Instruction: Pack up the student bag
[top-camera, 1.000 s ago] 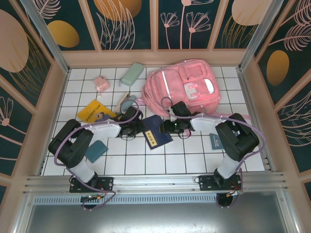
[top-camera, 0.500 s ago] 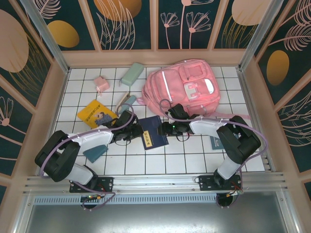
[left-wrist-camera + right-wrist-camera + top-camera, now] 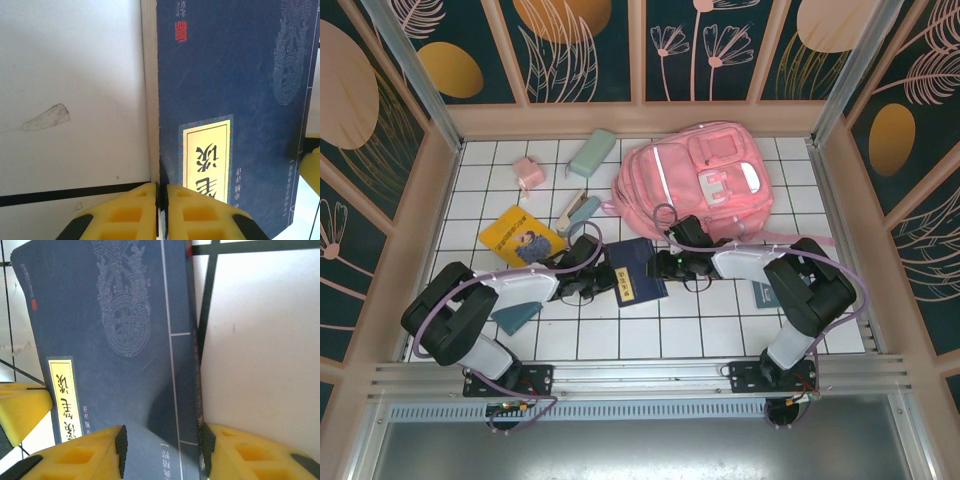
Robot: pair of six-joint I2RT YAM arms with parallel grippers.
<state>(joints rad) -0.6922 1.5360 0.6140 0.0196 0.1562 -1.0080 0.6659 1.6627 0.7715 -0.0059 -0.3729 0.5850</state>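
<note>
Left end effector [image 3: 161, 194] has closed at navy book [image 3: 225, 75] edge

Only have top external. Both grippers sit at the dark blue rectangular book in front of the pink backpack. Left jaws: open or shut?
Observer: Left wrist view: the left gripper is shut, its yellow fingers meeting at the dark blue rectangular book's cream page edge. Pinched or not, can't tell.
Operator: Right one?
Observer: The right gripper is open, straddling the book's opposite long edge: one finger above the cover, one above the white tiled table.
Operator: Cover markings?
Observer: A yellow title label with dark characters and a pale round emblem, facing up.
</note>
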